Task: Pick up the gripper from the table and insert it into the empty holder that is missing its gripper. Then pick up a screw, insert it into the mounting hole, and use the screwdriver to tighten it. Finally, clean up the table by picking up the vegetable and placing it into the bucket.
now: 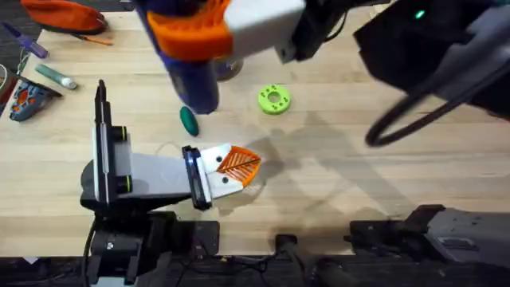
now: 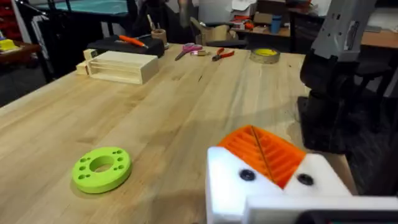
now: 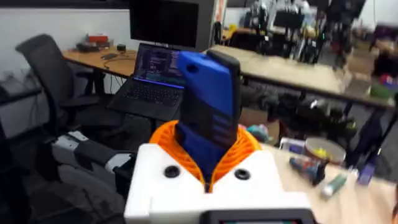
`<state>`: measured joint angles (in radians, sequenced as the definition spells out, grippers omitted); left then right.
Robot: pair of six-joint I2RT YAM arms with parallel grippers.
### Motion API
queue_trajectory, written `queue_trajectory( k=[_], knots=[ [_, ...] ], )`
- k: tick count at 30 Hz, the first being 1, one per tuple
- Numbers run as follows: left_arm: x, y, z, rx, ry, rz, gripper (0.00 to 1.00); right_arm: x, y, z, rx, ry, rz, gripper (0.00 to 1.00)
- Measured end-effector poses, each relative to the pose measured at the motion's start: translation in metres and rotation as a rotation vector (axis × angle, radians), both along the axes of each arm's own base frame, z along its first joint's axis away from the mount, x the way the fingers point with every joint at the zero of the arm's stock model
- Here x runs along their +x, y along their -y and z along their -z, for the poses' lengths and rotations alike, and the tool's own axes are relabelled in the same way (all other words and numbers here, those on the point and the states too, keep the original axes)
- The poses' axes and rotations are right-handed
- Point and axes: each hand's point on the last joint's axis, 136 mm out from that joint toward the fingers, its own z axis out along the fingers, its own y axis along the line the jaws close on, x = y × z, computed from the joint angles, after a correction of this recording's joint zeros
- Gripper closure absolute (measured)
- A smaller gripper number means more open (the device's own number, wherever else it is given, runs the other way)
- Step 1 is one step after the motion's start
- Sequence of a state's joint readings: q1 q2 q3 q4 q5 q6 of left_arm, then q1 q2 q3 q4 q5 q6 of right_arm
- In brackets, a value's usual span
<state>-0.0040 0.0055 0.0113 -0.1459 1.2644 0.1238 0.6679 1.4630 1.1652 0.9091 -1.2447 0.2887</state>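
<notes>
Screwdriver position is the governing finding: the bright blue pen-shaped electric screwdriver (image 3: 208, 118) sits clamped between the orange ribbed pads (image 3: 249, 146) of the right gripper (image 3: 205, 168), which is raised high and close under the overhead camera, where it shows large and blurred near the top centre of the table. Its long axis runs roughly across the gripper's own reach, the body pointing down toward the wooden table (image 1: 335, 191) in the overhead view; the metal tip cannot be made out. The left gripper (image 1: 237, 165) rests low near the table's front, white mounts carrying orange ribbed wedges, the two wedges pressed together with nothing visible between them. The small dark green glossy toy vegetable (image 1: 188, 120) lies loose on the table between the two grippers — beside the left gripper, on its far side, and almost directly under the raised screwdriver. The flat lime-green ring-shaped disc (image 1: 274, 99) lies farther right and is not a task item. No bucket is identifiable. Judgement: the left arm is the nearer and is unburdened, so the vegetable falls to it — the right arm would first have to put the screwdriver down. The vegetable's long axis runs roughly away from the arm bases, so the jaws should close across its width.
</notes>
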Motion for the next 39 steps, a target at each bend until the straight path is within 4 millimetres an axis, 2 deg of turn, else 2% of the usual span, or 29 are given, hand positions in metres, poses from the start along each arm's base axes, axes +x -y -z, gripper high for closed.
queue_trajectory(
  k=[6, 11, 14, 18, 21, 23, 27, 31, 35, 37, 38, 39],
  knots=[
    [0.000, 0.000, 0.000, 0.000, 0.000, 0.000, 0.987, 0.025, 0.006, 0.011, -0.107, -0.145, 0.047, 0.979],
    [0.000, 0.000, 0.000, 0.000, 0.000, 0.000, 0.987, 0.061, 0.021, 0.038, -0.228, -0.318, 0.140, 0.979],
    [0.000, 0.000, 0.000, 0.000, 0.000, 0.000, 0.987, 0.092, 0.040, 0.062, -0.301, -0.431, 0.255, 0.979],
    [0.000, 0.000, 0.000, 0.000, 0.000, 0.000, 0.987, 0.138, 0.076, 0.104, -0.418, -0.546, 0.510, 0.980],
    [0.000, 0.000, 0.000, 0.000, 0.000, 0.000, 0.987, 0.165, 0.107, 0.135, -0.549, -0.537, 0.739, 0.980],
    [0.000, 0.000, 0.000, 0.000, 0.000, 0.000, 0.987, 0.176, 0.126, 0.147, -0.635, -0.473, 0.858, 0.980],
    [0.000, 0.000, 0.000, 0.000, 0.000, 0.000, 0.987, 0.189, 0.156, 0.158, -0.793, -0.285, 1.013, 0.980],
    [0.000, 0.000, 0.000, 0.000, 0.000, 0.000, 0.987, 0.192, 0.182, 0.172, -0.957, -0.110, 1.084, 0.980],
    [0.000, 0.000, 0.000, 0.000, 0.000, 0.000, 0.987, 0.179, 0.209, 0.196, -1.181, 0.039, 1.065, 0.980],
    [0.000, 0.000, 0.000, 0.000, 0.000, 0.000, 0.987, 0.165, 0.222, 0.209, -1.297, 0.095, 1.006, 0.980],
    [0.000, 0.000, 0.000, 0.000, 0.000, 0.000, 0.987, 0.153, 0.236, 0.222, -1.408, 0.165, 0.915, 0.980],
    [0.000, 0.000, 0.000, 0.000, 0.000, 0.000, 0.987, 0.154, 0.238, 0.226, -1.426, 0.184, 0.896, 0.980]
  ],
)
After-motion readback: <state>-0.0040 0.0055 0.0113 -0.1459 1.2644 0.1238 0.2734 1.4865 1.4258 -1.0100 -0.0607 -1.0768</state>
